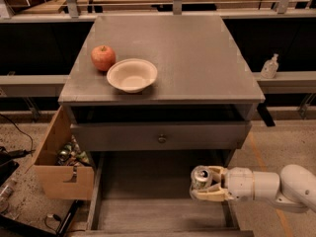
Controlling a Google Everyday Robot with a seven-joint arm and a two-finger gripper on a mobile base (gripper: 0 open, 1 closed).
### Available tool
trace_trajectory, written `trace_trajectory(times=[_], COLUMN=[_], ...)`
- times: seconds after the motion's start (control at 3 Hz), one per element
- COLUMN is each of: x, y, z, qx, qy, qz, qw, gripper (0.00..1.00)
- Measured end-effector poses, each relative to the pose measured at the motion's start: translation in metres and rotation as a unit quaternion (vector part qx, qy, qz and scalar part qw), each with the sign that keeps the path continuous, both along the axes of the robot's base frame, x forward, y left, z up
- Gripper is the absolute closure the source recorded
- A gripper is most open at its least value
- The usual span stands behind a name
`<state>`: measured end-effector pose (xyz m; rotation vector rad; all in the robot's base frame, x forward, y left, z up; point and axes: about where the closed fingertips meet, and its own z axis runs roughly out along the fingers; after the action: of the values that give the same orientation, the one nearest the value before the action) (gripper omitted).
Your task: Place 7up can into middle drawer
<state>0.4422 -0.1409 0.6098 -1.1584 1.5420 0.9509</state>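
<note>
The 7up can (200,177), white and green with a silver top, is upright in my gripper (203,182), whose tan fingers are shut around it. The white arm reaches in from the lower right. The can hangs over the right part of the open middle drawer (148,201), a wide grey drawer with a plank floor pulled out below the cabinet. I cannot tell how high the can is above the floor.
A closed drawer front with a round knob (161,138) sits above the open drawer. A red apple (102,58) and a white bowl (132,75) stand on the cabinet top. A tan cardboard box (61,159) with clutter is at the left. A sanitizer bottle (269,66) is at the right.
</note>
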Motion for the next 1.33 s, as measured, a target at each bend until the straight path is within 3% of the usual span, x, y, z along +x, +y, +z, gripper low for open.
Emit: trace_trajectory(times=[0.67,1.33], x=[0.015,0.038], y=[0.081,0.141], z=[-0.035,-0.081], qx=[0.015,0.057], qy=[-0.014,-0.001], qz=[0.032,0.038], qw=[0.9993,0.9977], gripper=[1.00,1.00])
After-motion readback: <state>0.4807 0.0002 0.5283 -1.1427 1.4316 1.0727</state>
